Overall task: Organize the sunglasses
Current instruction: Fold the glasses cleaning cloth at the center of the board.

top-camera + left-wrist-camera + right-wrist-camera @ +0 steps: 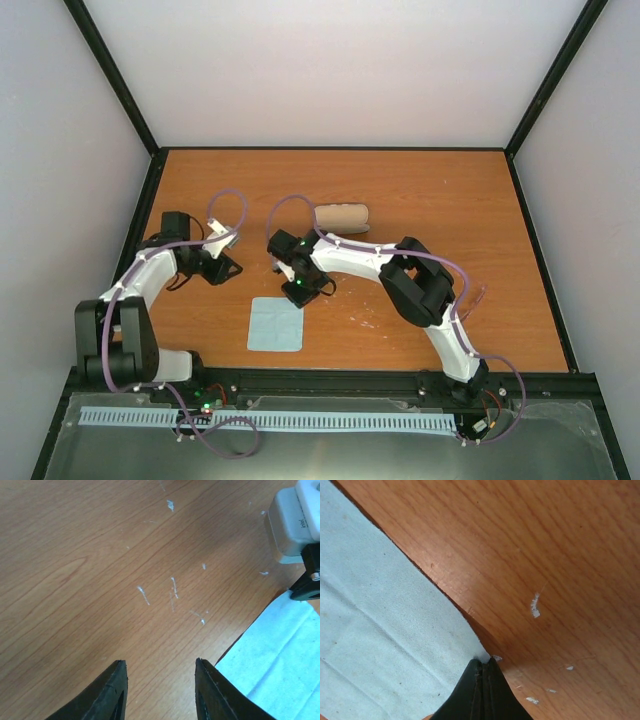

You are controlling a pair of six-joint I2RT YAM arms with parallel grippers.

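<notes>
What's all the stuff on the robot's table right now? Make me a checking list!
Surface: orange wooden table, with small white scuffs.
Job's things: sunglasses, only a faint pinkish outline near the table's right side, hard to make out.
Clutter: grey-tan case at the back; pale blue cloth lying flat nearer the front.
Grippers: left gripper open over bare wood; right gripper shut, tips at the cloth's corner.
Cables: purple cables in loose loops.
Surroundings: pale walls, black frame posts.
</notes>
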